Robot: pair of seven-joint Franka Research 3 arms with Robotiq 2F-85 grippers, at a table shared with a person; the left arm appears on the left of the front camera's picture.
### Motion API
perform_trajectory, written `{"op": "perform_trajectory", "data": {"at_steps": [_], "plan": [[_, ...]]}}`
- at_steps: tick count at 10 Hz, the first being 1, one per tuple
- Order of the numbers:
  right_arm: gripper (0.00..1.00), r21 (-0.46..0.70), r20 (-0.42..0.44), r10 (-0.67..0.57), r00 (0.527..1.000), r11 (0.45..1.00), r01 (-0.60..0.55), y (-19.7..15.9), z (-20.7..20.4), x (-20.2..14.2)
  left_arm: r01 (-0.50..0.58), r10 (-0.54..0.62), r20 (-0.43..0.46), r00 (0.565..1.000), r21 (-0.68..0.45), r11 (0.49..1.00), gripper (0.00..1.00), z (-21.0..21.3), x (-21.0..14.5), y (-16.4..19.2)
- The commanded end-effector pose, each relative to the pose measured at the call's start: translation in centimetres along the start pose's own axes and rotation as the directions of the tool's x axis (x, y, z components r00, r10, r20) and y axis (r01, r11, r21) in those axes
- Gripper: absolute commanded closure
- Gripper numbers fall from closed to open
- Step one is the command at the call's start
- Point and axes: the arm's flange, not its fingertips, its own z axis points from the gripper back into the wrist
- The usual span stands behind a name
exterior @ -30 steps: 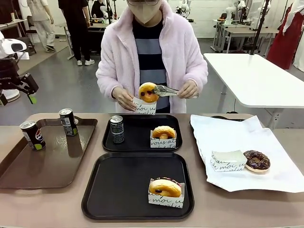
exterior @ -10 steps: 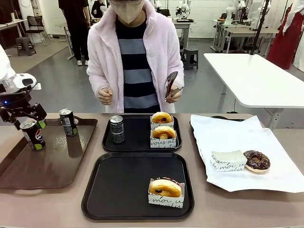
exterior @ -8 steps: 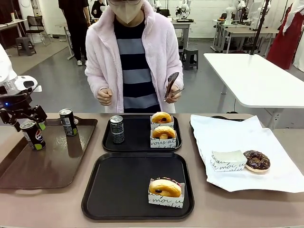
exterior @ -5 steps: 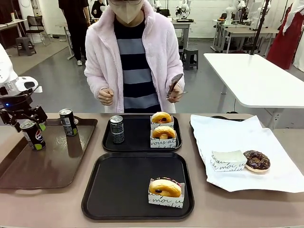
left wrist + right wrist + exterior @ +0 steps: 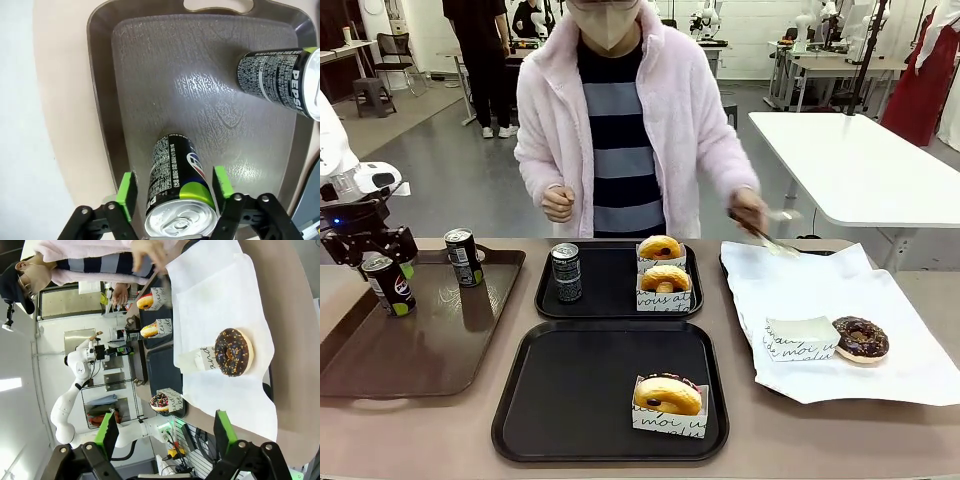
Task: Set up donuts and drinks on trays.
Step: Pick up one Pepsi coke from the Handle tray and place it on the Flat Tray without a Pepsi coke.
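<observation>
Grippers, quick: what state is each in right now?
Left gripper: pads either side of the logo can on the brown tray, grip unclear.
Right gripper: open, empty.

Black square trays (image 5: 520,400), brown tray (image 5: 380,370), golden donuts (image 5: 666,278).

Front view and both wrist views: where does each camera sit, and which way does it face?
Front: between the arms, facing the person; left gripper at picture left.
Left wrist: above the brown tray, looking down; that gripper straddles a can.
Right wrist: to the right of the paper, looking across it at the chocolate donut; right gripper open.
Shared: front and left wrist both show that can.
</observation>
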Motion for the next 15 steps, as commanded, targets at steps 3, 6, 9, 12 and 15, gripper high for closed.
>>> {"op": "perform_trajectory", "data": {"at_steps": [3, 6, 9, 12, 15], "plan": [[0.00, 0.018, 0.005, 0.010, 1.000, 1.000, -0.010, -0.1, -0.1, 0.0, -0.018, 0.018, -0.009, 1.000, 0.025, 1.000, 1.00, -0.1, 0.1, 0.0], [0.00, 0.018, 0.005, 0.010, 1.000, 1.000, -0.010, -0.1, -0.1, 0.0, -0.018, 0.019, -0.043, 0.999, 0.018, 1.000, 0.61, 3.1, -1.6, -1.4], [0.00, 0.018, 0.005, 0.010, 1.000, 1.000, -0.010, -0.1, -0.1, 0.0, -0.008, 0.012, -0.055, 0.998, 0.071, 0.997, 0.61, 11.0, -7.1, -5.0], [0.00, 0.018, 0.005, 0.010, 1.000, 1.000, -0.010, -0.1, -0.1, 0.0, 0.070, -0.067, -0.047, 0.997, 0.081, 0.994, 0.61, 15.4, -12.0, -7.4], [0.00, 0.018, 0.005, 0.010, 1.000, 1.000, -0.010, -0.1, -0.1, 0.0, 0.050, -0.048, -0.035, 0.998, 0.046, 0.998, 0.61, 16.0, -12.4, -5.6]]}}
